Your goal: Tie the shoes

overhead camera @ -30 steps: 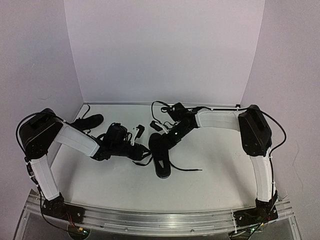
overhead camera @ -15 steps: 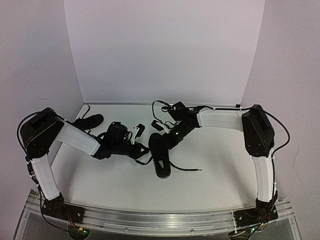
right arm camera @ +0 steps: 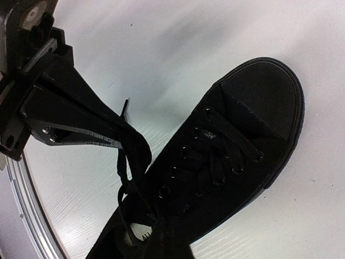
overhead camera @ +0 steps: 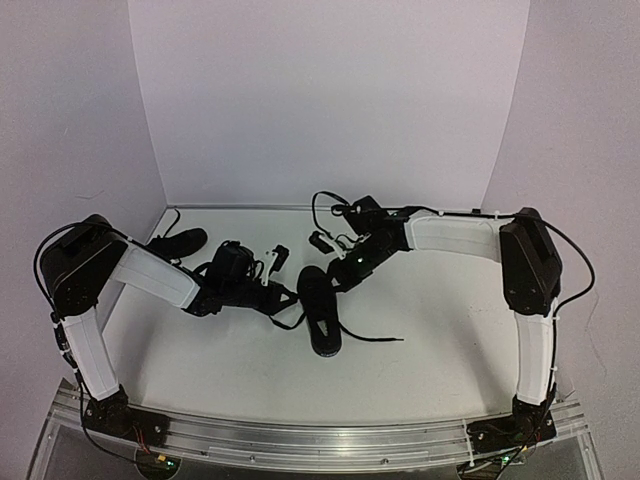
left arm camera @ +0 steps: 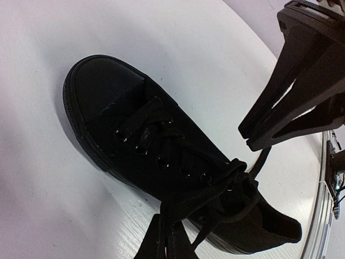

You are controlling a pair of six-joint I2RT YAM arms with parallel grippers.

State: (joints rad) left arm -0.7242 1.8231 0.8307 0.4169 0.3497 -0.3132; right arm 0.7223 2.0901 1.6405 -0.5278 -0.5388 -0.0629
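Observation:
One black shoe [overhead camera: 322,318] lies mid-table with its toe toward the back wall; it also shows in the left wrist view [left arm camera: 140,135] and in the right wrist view [right arm camera: 237,140]. My left gripper [overhead camera: 290,300] is at the shoe's left side, shut on a lace [left arm camera: 215,189] that runs from the collar to its fingertips [left arm camera: 168,232]. My right gripper [overhead camera: 335,280] hangs over the collar from the far right. Its jaws are pressed together [left arm camera: 247,139], with a thin lace curving down from their tips. The second shoe [overhead camera: 178,243] lies at the back left, behind the left arm.
A loose lace end [overhead camera: 375,338] trails right from the middle shoe across the white table. White walls close the back and both sides. An aluminium rail [overhead camera: 320,440] runs along the near edge. The two grippers are close together over the shoe's collar.
My left gripper is still closed on the lace beside the shoe. The right arm's elbow has swung right and the right gripper has drawn slightly back from the collar.

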